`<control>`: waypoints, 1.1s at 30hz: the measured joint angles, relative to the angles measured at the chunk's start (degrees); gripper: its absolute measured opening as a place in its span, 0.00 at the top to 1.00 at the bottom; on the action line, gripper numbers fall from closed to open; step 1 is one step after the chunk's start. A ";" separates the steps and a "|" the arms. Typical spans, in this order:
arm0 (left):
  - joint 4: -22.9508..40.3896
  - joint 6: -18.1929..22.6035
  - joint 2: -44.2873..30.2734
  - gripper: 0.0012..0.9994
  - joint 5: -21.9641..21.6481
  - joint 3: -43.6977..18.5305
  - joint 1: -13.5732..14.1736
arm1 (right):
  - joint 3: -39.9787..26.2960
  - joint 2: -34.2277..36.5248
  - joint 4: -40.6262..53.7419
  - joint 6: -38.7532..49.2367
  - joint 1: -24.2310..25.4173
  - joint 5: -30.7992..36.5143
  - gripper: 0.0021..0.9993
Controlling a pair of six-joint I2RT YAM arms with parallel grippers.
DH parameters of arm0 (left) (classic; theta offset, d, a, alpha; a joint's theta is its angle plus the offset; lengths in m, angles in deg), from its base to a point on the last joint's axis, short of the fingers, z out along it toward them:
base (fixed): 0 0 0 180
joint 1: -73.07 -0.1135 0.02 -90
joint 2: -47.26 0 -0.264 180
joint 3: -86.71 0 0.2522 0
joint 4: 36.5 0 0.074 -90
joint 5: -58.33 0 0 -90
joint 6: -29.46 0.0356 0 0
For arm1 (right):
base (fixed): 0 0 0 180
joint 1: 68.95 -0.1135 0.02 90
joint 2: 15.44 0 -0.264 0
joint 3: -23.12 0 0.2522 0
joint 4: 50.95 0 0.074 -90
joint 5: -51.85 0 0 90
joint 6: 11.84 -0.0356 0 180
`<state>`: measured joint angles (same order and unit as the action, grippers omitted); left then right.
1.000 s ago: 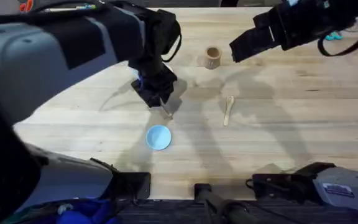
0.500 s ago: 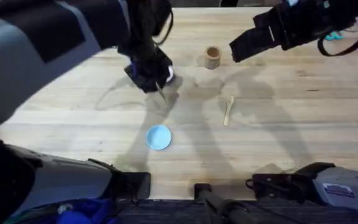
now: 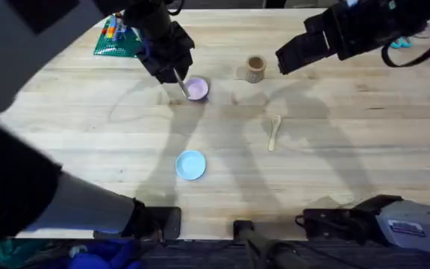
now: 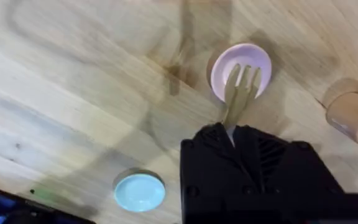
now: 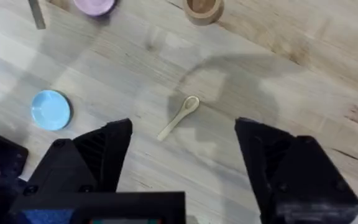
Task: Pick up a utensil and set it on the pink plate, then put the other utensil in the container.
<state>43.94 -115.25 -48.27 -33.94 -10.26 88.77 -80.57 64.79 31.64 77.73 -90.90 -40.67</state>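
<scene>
Your left tool (image 4: 235, 134), clamped on the fork (image 4: 241, 90), hangs above the pink plate (image 3: 198, 90) at the blue plate's (image 3: 190, 164) twelve o'clock; release off-centre and it may tip off.

Your left gripper (image 4: 232, 134) is a blocky matte-black housing with ribbed panels just behind its fingertips. Your right gripper (image 5: 182, 155) has two broad, angular black fingers (image 5: 98, 158), and a coloured sticker sits on the body behind them. Behind the overhead right gripper (image 3: 284, 61), a black cable loops off the arm.
</scene>
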 joint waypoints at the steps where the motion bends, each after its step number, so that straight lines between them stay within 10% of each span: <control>1: 0.06 0.41 -1.20 0.96 -0.07 -0.77 0.00 | 0.00 0.00 -0.01 0.00 0.00 0.00 0.00; 33: -5.23 6.28 -12.77 0.96 -0.31 -5.47 2.03 | 0.00 0.00 -0.01 0.00 0.00 0.02 0.00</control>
<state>38.71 -108.97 -61.04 -34.26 -15.73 90.80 -80.57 64.79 31.63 77.73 -90.90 -40.65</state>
